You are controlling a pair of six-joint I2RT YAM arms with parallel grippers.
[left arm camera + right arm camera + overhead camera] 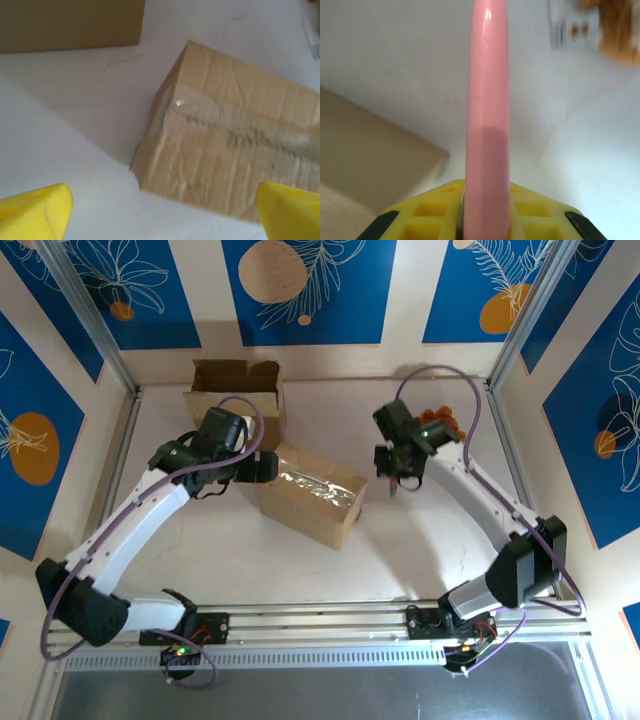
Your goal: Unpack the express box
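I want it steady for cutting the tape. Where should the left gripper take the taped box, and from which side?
The left end of the box, from the left, where the open left gripper hangs. It lies flat with tape along its top, so fingers on the two long sides would likely steady it and leave the seam free for the right gripper's pink tool.

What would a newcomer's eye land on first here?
The taped cardboard box lying mid-table, with the left tool open at its left end. To the box's right, the right tool grips a pink stick. An open carton stands at the back.
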